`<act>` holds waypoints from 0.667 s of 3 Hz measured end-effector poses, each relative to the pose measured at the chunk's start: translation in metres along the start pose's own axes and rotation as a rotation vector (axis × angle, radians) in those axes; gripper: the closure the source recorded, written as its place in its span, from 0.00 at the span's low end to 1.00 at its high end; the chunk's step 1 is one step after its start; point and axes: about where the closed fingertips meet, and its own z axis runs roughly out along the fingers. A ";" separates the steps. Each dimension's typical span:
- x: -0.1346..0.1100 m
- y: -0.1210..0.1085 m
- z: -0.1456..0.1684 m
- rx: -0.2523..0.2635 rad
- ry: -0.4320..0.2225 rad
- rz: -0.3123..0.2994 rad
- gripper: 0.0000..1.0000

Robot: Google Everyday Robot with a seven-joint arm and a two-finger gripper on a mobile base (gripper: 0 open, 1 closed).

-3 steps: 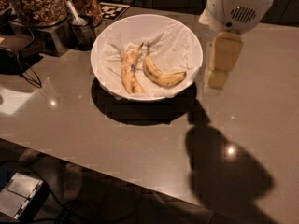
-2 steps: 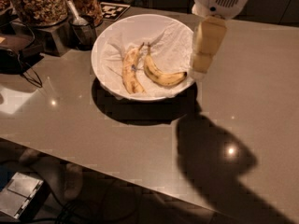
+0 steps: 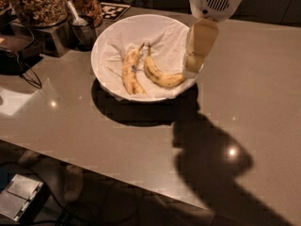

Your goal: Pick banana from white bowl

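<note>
— Pincer (image 3: pixel 193 64) position, in the camera view?
— Over the right rim of the white bowl (image 3: pixel 95 62), which sits on the desk (image 3: pixel 258 102). Open or closed, I cannot tell.
— And the banana (image 3: pixel 162 77)?
— On the paper lining (image 3: pixel 160 34), non-stem end nearest the pincer, apparently apart from the paler banana (image 3: pixel 130 72).
— Best approach?
— I'd move toward the bowl's centre, over the curved one's middle, then descend and close across its width.

No legible text: patterned black-and-white tag (image 3: pixel 114 9) on counter (image 3: pixel 263 102) carries no letters, sticker (image 3: pixel 133 68) on paler banana (image 3: pixel 130 76) unreadable; gripper (image 3: pixel 193 63) hangs over white bowl (image 3: pixel 108 36), right rim.
</note>
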 end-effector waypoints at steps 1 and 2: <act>-0.006 -0.013 0.024 -0.021 0.025 0.069 0.00; -0.004 -0.027 0.045 -0.059 0.044 0.142 0.00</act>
